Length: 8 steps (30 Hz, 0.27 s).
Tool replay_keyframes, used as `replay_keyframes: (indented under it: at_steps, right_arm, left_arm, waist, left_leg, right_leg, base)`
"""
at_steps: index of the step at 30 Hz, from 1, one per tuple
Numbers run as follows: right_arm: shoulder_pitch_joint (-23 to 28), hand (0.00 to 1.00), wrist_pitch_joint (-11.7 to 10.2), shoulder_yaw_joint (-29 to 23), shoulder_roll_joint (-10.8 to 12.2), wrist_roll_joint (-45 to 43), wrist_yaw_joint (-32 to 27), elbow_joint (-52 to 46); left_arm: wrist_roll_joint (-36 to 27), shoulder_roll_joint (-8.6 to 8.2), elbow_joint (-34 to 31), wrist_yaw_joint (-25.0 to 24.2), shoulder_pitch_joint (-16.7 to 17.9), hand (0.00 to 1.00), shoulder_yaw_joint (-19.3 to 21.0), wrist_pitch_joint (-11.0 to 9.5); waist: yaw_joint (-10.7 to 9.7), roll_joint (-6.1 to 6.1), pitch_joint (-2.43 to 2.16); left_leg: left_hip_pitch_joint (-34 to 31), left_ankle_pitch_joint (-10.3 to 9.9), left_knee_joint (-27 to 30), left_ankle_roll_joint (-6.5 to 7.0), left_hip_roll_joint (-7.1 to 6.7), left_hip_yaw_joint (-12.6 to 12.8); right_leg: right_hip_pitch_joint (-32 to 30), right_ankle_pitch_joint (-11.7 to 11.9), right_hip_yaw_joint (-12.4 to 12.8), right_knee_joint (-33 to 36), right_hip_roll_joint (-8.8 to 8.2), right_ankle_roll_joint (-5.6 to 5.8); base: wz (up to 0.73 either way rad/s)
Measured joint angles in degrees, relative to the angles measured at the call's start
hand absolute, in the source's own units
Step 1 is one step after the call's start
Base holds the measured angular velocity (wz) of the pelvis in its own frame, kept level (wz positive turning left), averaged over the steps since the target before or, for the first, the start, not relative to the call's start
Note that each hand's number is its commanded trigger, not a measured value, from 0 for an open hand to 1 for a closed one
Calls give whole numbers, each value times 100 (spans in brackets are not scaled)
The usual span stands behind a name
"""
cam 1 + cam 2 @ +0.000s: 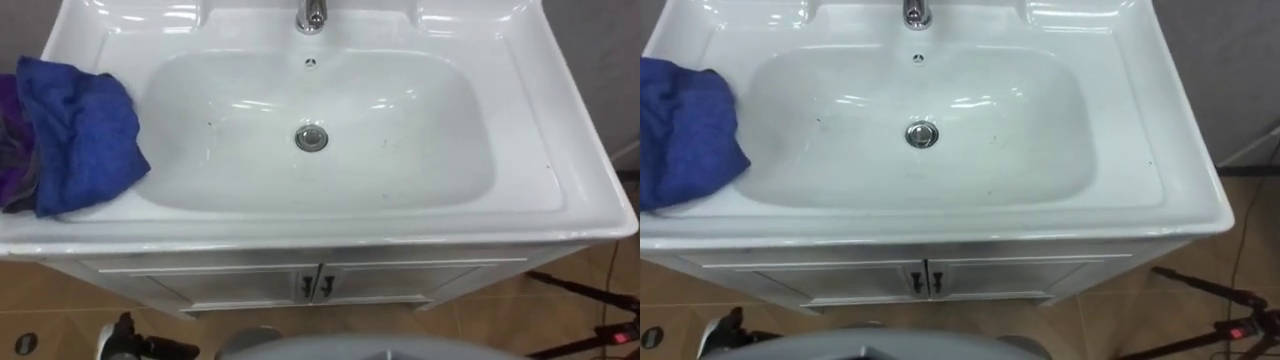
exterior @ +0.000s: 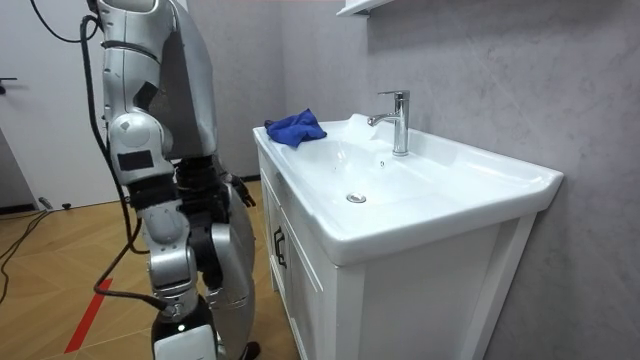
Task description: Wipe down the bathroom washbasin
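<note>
basin (image 1: 400,150): white, set in a white counter (image 1: 575,165); its bowl holds nothing, and a few small dark specks show on its floor
cloth (image 1: 85,130): blue, crumpled, lying on the counter's flat rim at the robot's left; its right edge hangs just over the bowl's left slope; a purple fold shows under it at the eye view's left edge
faucet (image 1: 311,14): chrome, at the back rim on the centre line; in the room view it stands upright with the spout over the bowl
drain (image 1: 311,138): round metal fitting at the middle of the bowl, well apart from the cloth
overflow hole (image 1: 310,62): on the back wall of the bowl, between faucet and drain
cabinet (image 1: 230,287): white, under the counter, both doors closed, two dark handles (image 1: 315,287) side by side at the centre seam
robot stance: upright on the wooden floor (image 2: 60,250), facing the cabinet front, close to it
left hand (image 1: 135,345): low at the eye view's lower left, below the counter edge and in front of the cabinet, clear of the cloth; I cannot tell how its fingers are set
right hand: I cannot tell its state from these views
wipe status: cloth not in either hand as far as visible; it rests on the counter
</note>
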Motion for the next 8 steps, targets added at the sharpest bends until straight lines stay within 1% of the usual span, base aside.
replay_keyframes:
  at_steps: [5,8]
  right_arm:
    - [-62,0,49,0,37,-9,-44,-27]
    - [-120,0,55,1,38,-121,-95,-32]
  left_arm:
    - [15,2,328,-279,-76,0,-13,81]
    - [230,4,448,-400,-53,0,-110,222]
  waist:
    - [3,9,3]
    - [15,24,5]
  left_leg:
    - [12,-1,-8,1,-4,3]
    - [10,-2,-7,1,-2,-2]
  right_leg:
    - [-6,1,21,0,0,2]
    - [-6,1,30,-2,2,2]
  base:
    - [-1]
    - [0]
